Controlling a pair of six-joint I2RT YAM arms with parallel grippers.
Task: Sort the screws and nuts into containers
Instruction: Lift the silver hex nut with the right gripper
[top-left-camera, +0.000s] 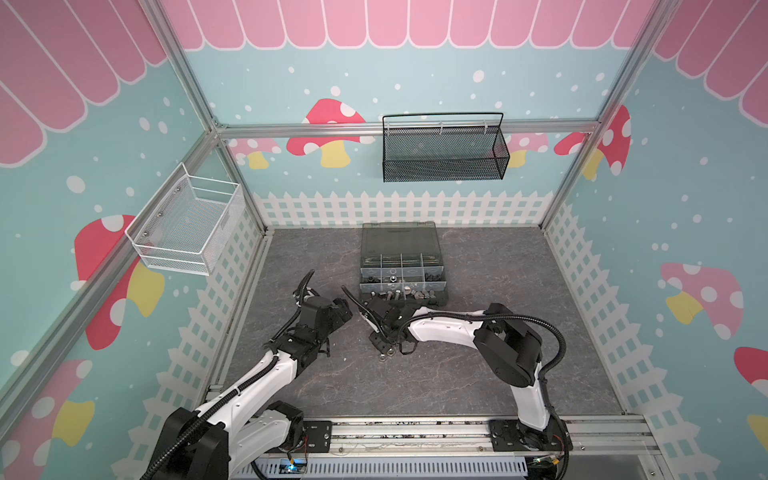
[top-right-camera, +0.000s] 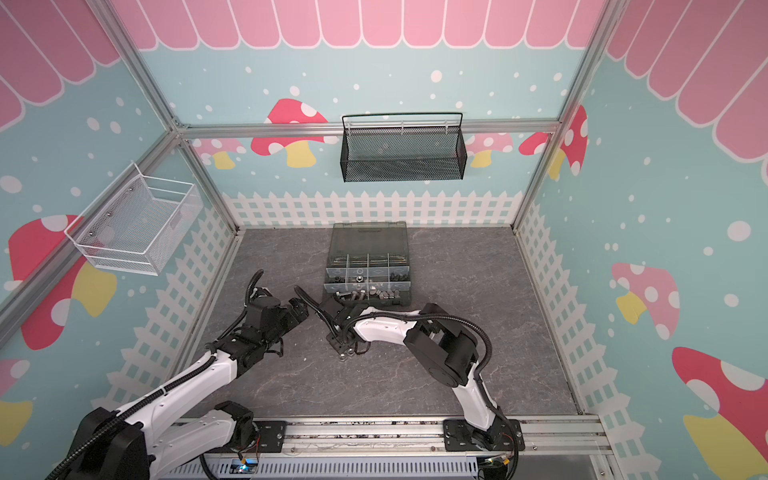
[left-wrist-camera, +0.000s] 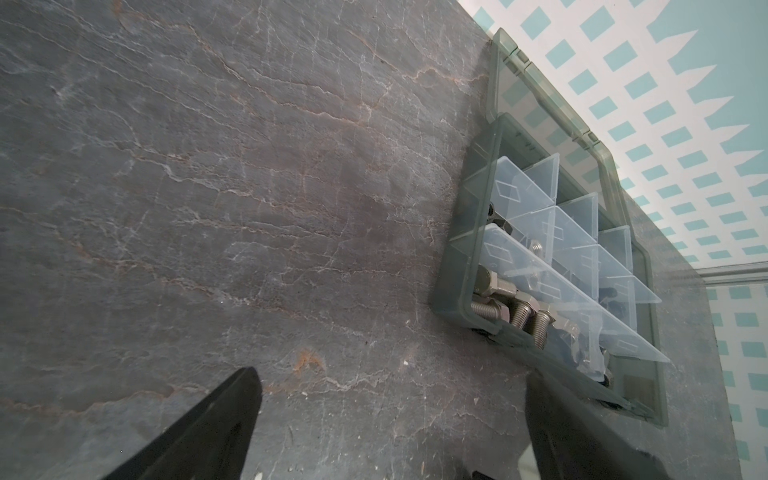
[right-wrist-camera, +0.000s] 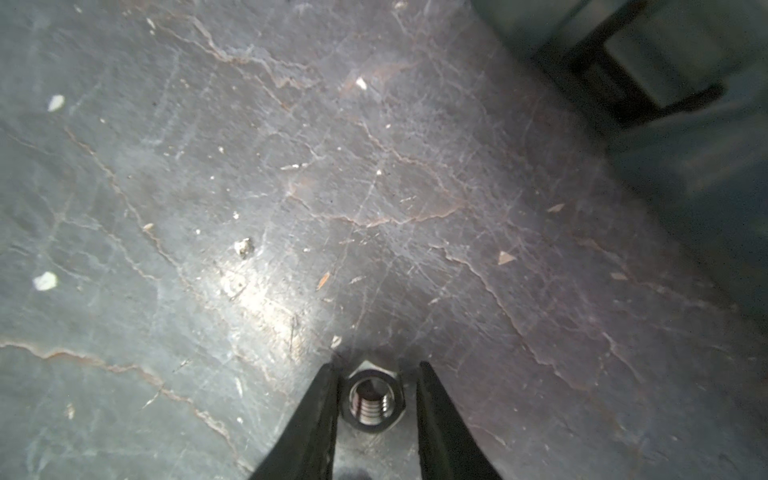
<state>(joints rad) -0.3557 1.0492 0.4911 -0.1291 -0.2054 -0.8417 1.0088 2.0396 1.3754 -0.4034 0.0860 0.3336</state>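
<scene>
We see right jaws straddling the nut, not pinching, left jaws gaping empty; the nut sits roughly centred.

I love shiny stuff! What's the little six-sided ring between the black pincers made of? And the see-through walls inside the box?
The nut looks like bare metal, likely steel: it is silvery and glinting, with cut threads inside its hole. The dividers look like clear plastic, slightly frosted: they are thin, and the bolts show through them.
</scene>
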